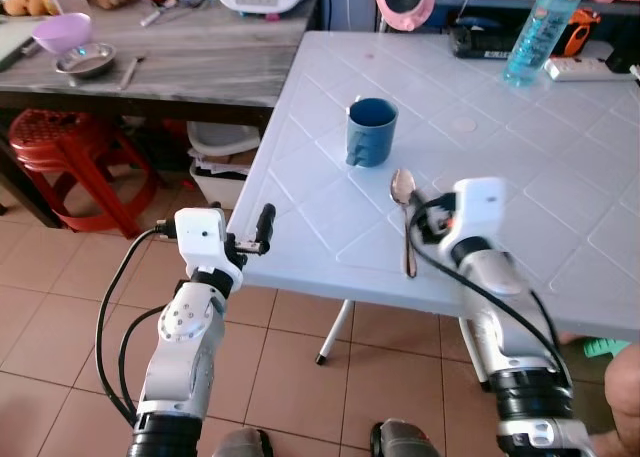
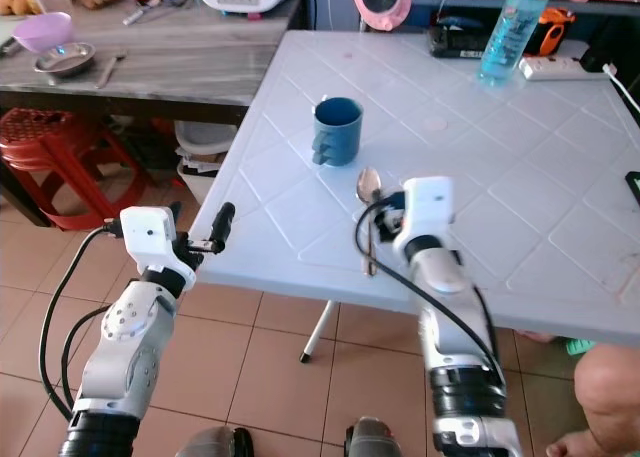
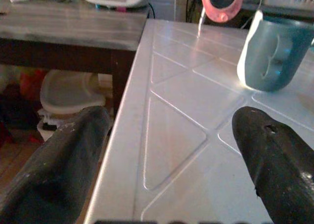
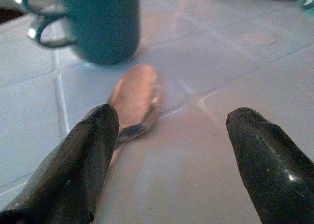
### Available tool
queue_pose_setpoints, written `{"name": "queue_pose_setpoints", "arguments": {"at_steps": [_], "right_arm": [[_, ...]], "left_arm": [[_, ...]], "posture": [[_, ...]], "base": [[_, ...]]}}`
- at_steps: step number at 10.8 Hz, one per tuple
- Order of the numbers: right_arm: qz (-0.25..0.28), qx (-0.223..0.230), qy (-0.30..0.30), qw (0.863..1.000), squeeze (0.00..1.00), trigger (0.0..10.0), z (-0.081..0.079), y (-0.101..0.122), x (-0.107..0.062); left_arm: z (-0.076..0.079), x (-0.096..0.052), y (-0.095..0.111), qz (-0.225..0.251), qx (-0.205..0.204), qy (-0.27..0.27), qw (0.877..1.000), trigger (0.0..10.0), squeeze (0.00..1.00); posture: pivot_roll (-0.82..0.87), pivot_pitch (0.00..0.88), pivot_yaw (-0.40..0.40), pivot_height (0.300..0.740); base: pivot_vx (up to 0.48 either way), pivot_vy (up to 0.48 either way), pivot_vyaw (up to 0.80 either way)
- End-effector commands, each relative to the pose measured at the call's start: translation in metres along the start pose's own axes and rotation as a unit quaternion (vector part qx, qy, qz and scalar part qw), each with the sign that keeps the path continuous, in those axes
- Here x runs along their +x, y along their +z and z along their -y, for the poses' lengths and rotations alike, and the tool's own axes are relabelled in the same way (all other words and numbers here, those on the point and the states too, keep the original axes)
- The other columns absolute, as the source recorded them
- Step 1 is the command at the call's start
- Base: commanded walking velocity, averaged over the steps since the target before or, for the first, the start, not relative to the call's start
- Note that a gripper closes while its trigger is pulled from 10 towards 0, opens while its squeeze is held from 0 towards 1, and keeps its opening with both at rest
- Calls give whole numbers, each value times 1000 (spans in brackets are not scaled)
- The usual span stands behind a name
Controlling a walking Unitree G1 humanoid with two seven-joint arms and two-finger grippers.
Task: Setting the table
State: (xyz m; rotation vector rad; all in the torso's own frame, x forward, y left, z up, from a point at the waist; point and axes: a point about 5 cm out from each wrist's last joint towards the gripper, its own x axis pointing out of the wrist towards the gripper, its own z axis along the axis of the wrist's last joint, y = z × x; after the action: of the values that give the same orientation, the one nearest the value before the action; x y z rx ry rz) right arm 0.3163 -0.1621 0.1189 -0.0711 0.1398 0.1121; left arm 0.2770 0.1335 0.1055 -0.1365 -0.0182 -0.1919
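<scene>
The spoon (image 1: 404, 220) is lying flat on the white table (image 1: 520, 177) just beside the blue mug (image 1: 371, 131), so the right gripper (image 4: 169, 150), fingers spread and empty above the bowl, is needing a straight, level retreat, while the left gripper (image 3: 167, 155) is hovering released at the table's edge.

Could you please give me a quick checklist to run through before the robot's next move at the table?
1. Right claw open over the white table: ok.
2. Spoon lying flat, free of the right claw's fingers: ok.
3. Blue mug upright, apart from the spoon: ok.
4. Left claw open at the table's near left edge, holding nothing: ok.
5. Mug contents: cannot tell.
6. Water bottle standing at the far side, away from both arms: ok.
</scene>
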Motion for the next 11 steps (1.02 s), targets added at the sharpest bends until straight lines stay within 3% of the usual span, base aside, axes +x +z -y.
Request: {"name": "queue_pose_setpoints", "arguments": {"at_steps": [1,4,6,9,11], "right_arm": [[-5,-1,20,1000,0,10000,-9,2,4],[-19,10,46,999,0,10000,-24,5,7],[-47,19,43,998,0,10000,-28,-4,-1],[-64,12,1,998,0,10000,-17,-8,-16],[-28,-11,-39,999,0,10000,-5,0,-19]], "left_arm": [[-2,-2,2,-2,9,-1,1000,10000,0],[-3,-5,2,-7,11,-1,1000,10000,0],[-3,-7,2,-10,10,-1,1000,10000,0],[-3,-7,1,-15,8,-4,1000,10000,0],[-2,-6,1,-15,7,-6,1000,10000,0]], "posture": [[-29,124,71,740],[-22,135,68,740],[-23,139,66,740],[-36,141,64,740],[-37,139,63,740]], "base": [[0,0,0],[0,0,0],[0,0,0],[0,0,0],[0,0,0]]}}
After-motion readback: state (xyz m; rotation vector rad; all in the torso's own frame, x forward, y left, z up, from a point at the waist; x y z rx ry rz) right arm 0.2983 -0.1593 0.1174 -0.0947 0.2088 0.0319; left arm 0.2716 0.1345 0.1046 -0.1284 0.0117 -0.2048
